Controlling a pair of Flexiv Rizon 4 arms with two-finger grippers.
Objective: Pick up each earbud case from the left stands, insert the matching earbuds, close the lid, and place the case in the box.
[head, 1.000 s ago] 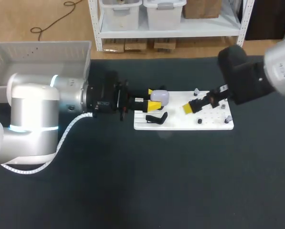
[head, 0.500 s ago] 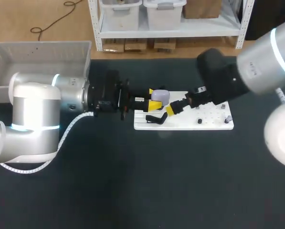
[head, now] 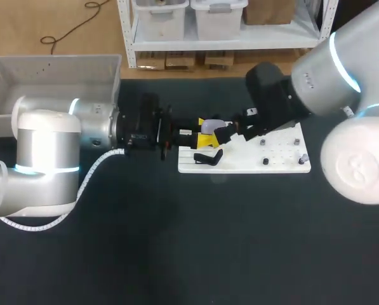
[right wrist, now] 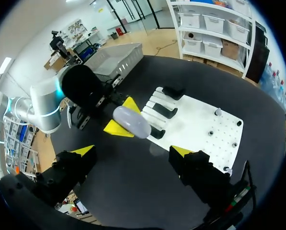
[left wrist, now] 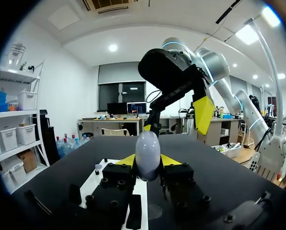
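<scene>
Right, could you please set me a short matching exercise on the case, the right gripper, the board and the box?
1. lavender case
2. right gripper
3. white board
4. grey box

A. open, holding nothing
B. far left in the head view, apart from the board
C. clamped in the left gripper
D. flat on the table, carrying stands

Pairs: 1-C, 2-A, 3-D, 4-B.
</scene>
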